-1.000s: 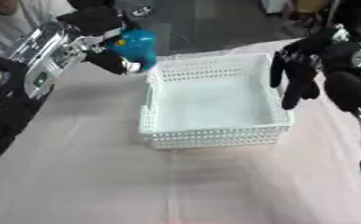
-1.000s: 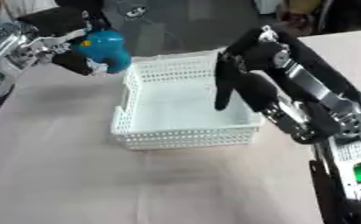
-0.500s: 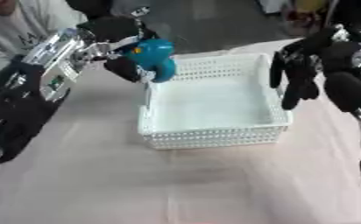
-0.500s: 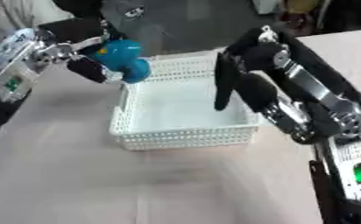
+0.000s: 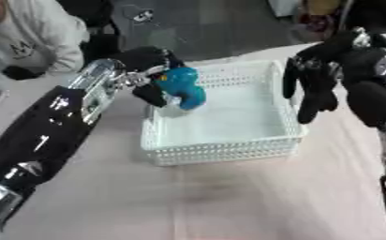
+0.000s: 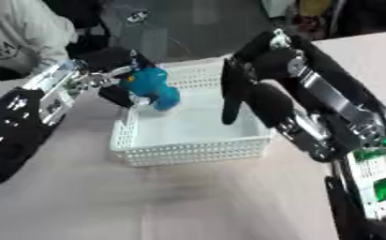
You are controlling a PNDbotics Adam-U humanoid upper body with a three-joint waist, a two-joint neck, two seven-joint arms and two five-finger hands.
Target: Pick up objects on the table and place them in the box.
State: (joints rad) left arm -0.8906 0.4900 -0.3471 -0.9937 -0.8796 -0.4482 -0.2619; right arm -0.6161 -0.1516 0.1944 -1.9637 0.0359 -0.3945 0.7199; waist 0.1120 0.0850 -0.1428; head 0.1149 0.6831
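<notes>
Pale pink tablecloth (image 5: pixel 229 201) over table; dark floor (image 5: pixel 221 28) beyond far edge.

The black left hand (image 6: pixel 114 79) curls its fingers round a bright blue rounded toy (image 6: pixel 153 88), holding it over the left rim of the white perforated plastic box (image 6: pixel 192 146). The box sits on the pale pink surface (image 6: pixel 106 201) toward its far edge. The black right hand (image 6: pixel 237 91) hangs above the box's right side, fingers bent and tips pointing down.
</notes>
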